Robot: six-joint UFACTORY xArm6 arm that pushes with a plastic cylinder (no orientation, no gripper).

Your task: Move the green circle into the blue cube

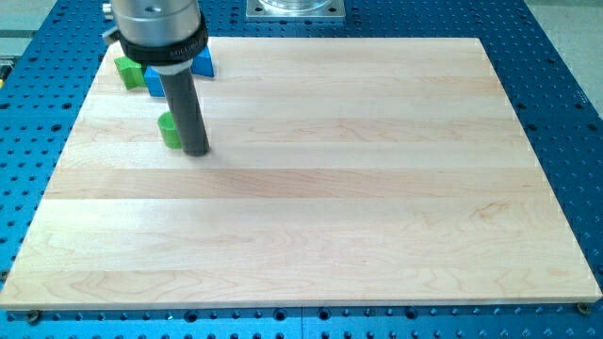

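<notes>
camera view: green circle [170, 131] sits touching my tip [196, 151] on its left, upper-left counter [377, 188]; no pincer shows. blue cube [156, 81] and another green block [128, 72] lie partly hidden behind the rod.

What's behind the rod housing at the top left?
Two blue blocks poke out, one on each side, with a green block at the view's left. The blue ones are partly covered.

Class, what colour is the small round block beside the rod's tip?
Green circle, in the camera view.

board [320, 188]: pale wood, smooth matt (visible grain) | table [565, 113]: blue perforated metal | rod [187, 108]: dark, matt
</notes>
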